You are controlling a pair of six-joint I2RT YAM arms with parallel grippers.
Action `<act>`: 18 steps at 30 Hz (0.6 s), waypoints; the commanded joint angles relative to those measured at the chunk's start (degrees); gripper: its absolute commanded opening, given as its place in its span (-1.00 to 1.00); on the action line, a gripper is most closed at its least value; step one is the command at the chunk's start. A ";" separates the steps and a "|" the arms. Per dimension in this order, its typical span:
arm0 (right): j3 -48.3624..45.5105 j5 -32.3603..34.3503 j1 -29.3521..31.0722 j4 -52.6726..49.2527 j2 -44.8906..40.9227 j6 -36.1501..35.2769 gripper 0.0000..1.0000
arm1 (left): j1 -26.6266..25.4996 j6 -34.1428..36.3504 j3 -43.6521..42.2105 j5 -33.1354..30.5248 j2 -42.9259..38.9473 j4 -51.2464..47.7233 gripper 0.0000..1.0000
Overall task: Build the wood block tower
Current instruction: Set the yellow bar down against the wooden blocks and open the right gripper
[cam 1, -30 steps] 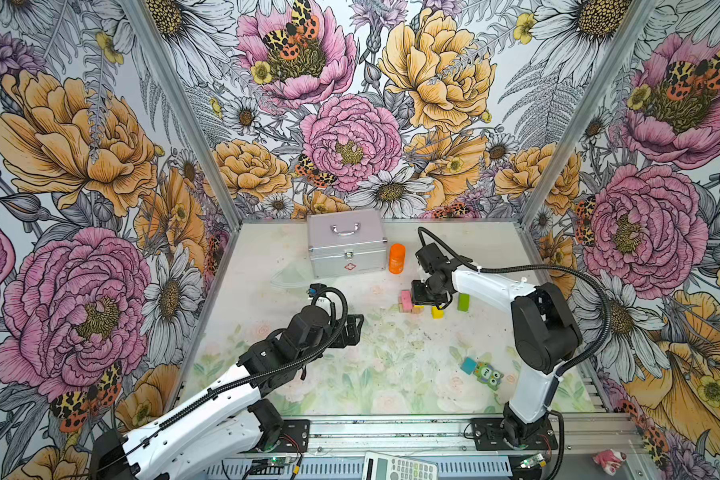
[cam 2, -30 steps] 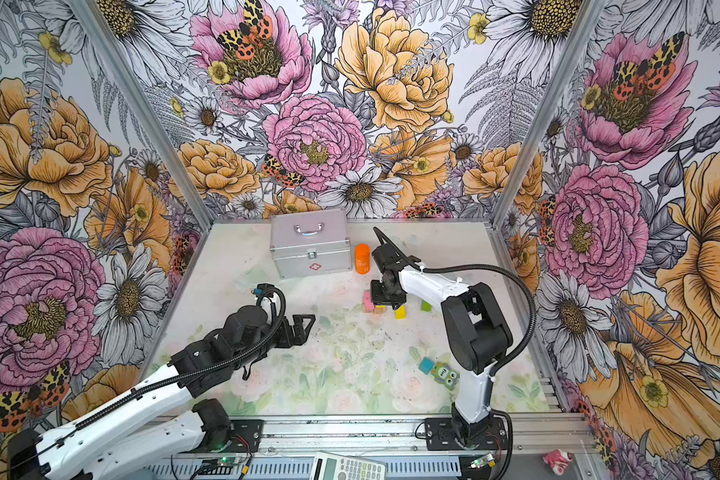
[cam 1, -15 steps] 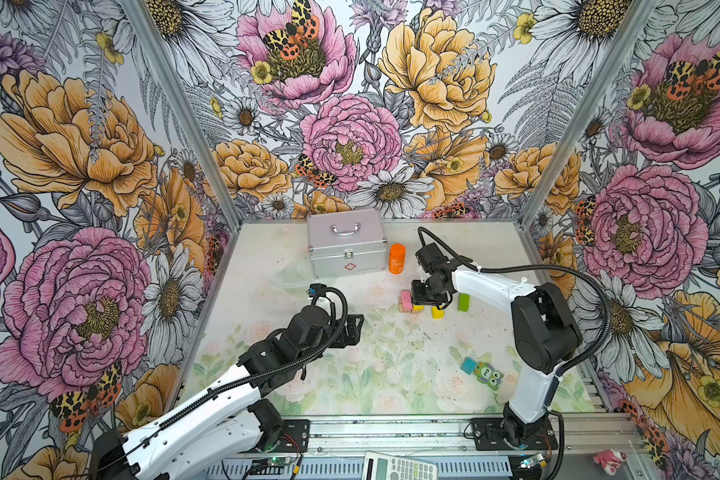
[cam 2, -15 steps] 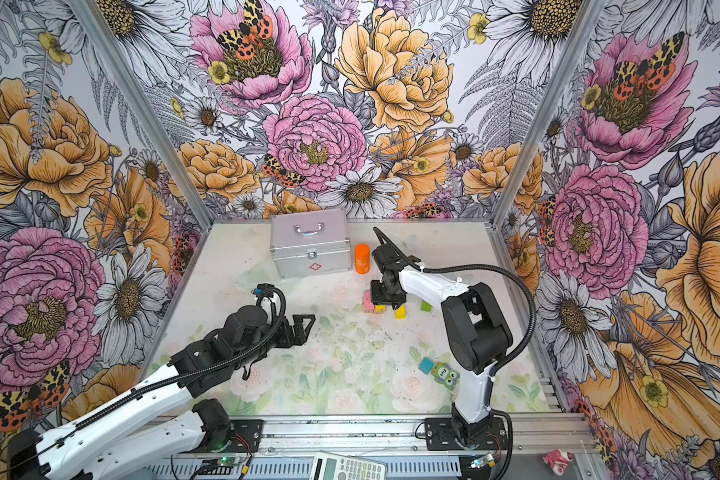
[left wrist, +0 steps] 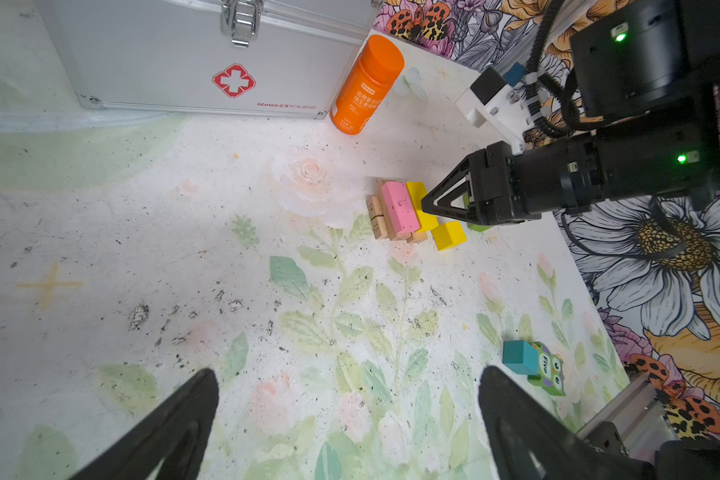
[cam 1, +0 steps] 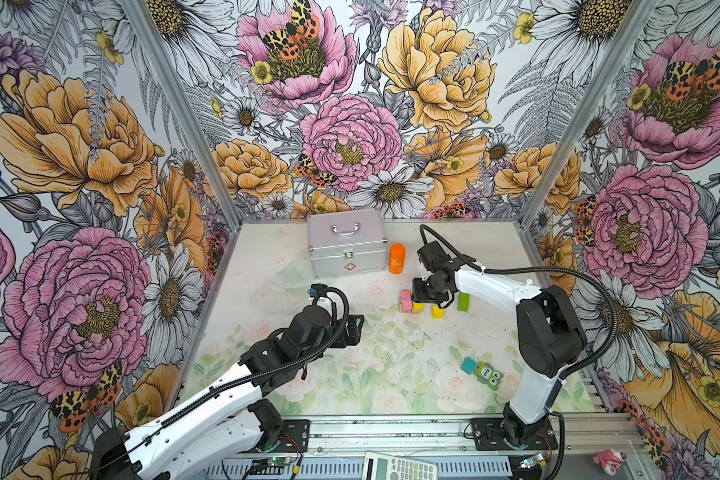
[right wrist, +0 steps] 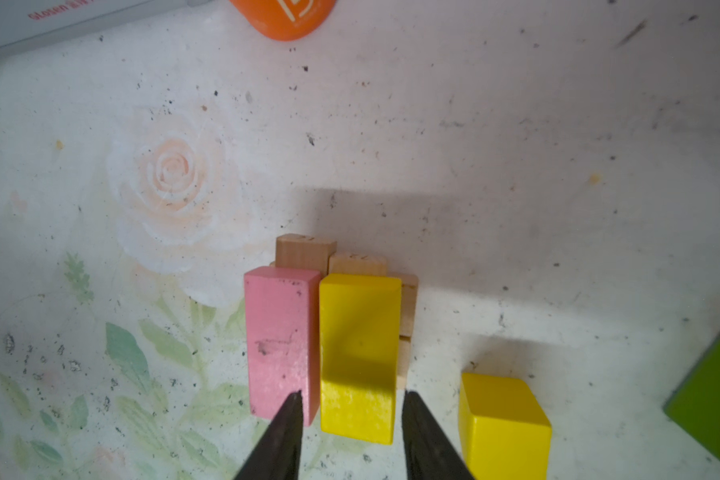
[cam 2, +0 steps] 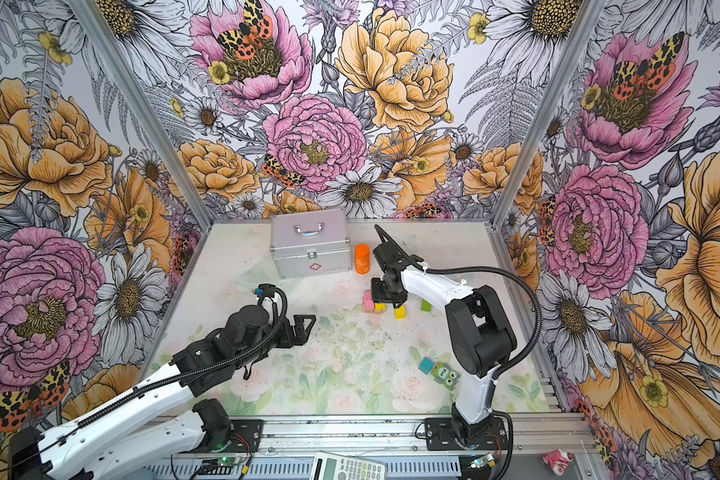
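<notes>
The tower stands as a low stack: tan planks (right wrist: 304, 249) at the base, with a pink plank (right wrist: 281, 340) and a yellow bar (right wrist: 358, 353) lying side by side on them. My right gripper (right wrist: 352, 394) straddles the near end of the yellow bar, open, with a small gap showing on each side. In both top views it hangs over the stack (cam 1: 412, 302). A yellow cube (cam 1: 437, 311) and a green bar (cam 1: 463, 301) lie just right of it. Nearer the front lie a teal cube (cam 1: 469, 365) and the green owl-faced piece (cam 1: 488, 375). My left gripper (left wrist: 347, 371) is wide open and empty, well left of the stack (cam 2: 306, 328).
A silver metal case (cam 1: 346, 245) stands at the back, with an orange bottle (cam 1: 396, 258) upright beside it, close behind the stack. A calculator (cam 1: 400, 467) lies on the front rail outside the floor. Patterned walls close in three sides.
The right gripper's jaws have spread apart off the yellow bar, which stays on the stack. The left arm has not moved.
</notes>
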 commanded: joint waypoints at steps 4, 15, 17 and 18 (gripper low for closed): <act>1.15 0.91 -0.09 -0.42 -2.57 0.16 0.51 | -0.12 0.05 0.86 0.31 -0.95 0.78 0.98; 5.71 4.16 2.32 -3.67 2.91 2.86 0.56 | -0.04 0.91 0.60 -0.22 -2.26 -0.01 0.98; 6.54 4.75 2.84 -4.23 3.53 3.21 0.56 | 0.05 1.04 0.43 -0.40 -2.66 -0.11 0.98; 7.11 5.09 2.98 -4.68 3.93 3.34 0.56 | 0.13 1.05 0.34 -0.36 -2.83 -0.10 0.98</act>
